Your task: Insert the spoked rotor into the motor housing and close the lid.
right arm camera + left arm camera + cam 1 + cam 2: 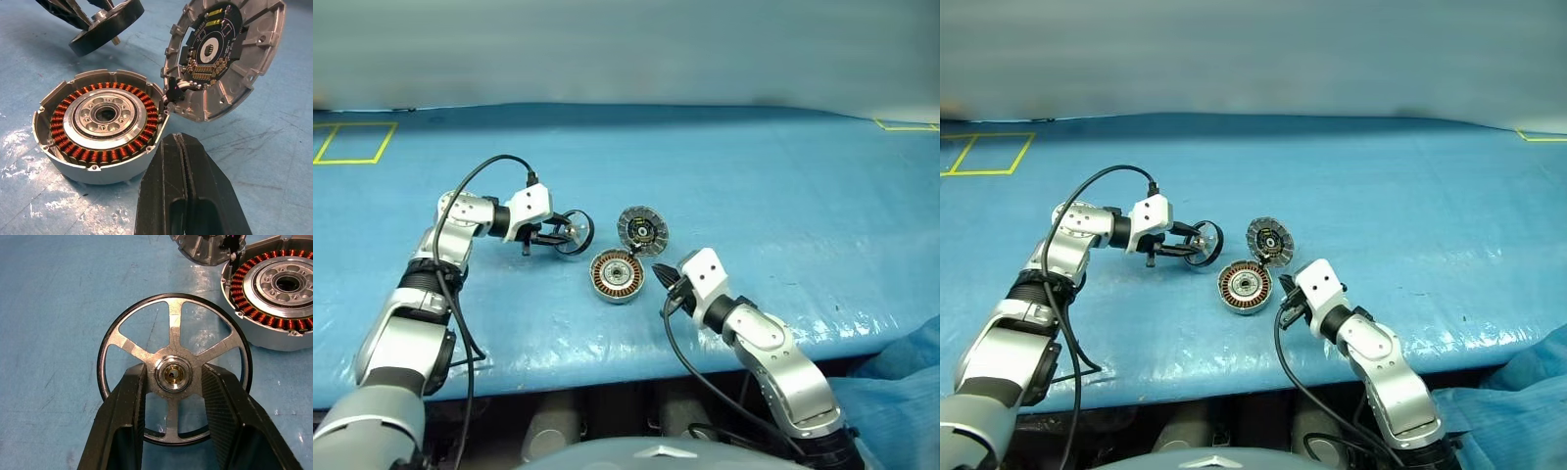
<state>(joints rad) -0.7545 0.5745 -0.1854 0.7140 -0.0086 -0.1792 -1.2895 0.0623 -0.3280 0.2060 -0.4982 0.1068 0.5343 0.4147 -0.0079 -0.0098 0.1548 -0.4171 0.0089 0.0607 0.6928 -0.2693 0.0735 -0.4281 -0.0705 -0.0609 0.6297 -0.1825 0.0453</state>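
I have the spoked rotor (173,374) clamped at its hub in my left gripper (548,235), just left of the open motor housing (617,275); right gripper (183,147) closed, empty; lid (642,230) tilted behind; insertion and closing remain.

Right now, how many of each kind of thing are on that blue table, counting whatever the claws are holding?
Spoked rotor, held in the left claw: 1
Motor housing with copper windings: 1
Lid, propped open at the housing's edge: 1
Total: 3 parts. The right claw is shut on nothing.
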